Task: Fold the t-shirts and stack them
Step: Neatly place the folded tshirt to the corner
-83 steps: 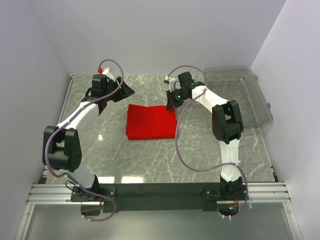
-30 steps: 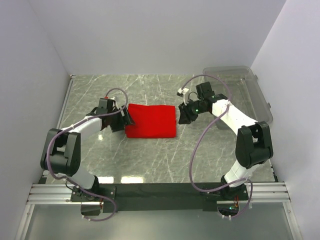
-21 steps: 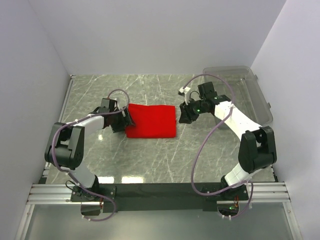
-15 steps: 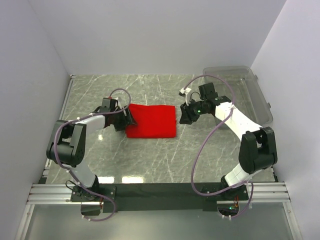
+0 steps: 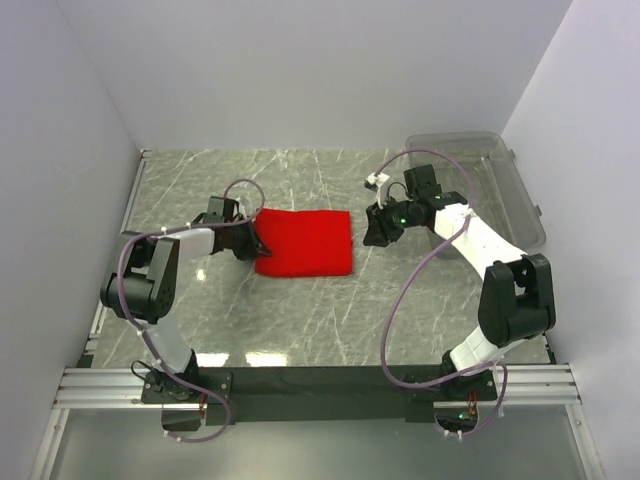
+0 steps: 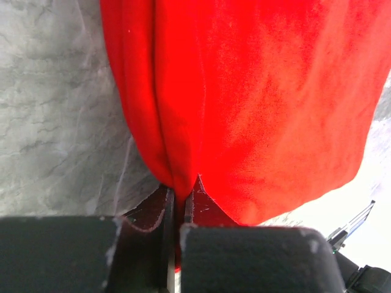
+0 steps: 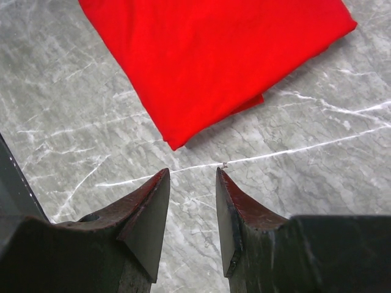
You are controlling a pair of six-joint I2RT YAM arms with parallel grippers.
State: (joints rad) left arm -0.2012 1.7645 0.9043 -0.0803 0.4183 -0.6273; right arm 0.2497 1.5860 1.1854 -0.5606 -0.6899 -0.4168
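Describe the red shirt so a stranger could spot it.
On the grey marble table, look at the middle. The folded t-shirt lies flat there, the left gripper pinching its left edge. It is the only bright red thing in sight.

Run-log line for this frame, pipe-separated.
left gripper: shut on left edge of folded red t-shirt | right gripper: open, just off its right edge | clear plastic bin: far right

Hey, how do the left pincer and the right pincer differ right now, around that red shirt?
The left pincer is shut, pinching an edge of the red t-shirt; the right pincer is open and holds nothing. The left pincer touches the cloth; the right pincer is short of the shirt's corner, above the marble table. Both face the shirt from opposite sides.
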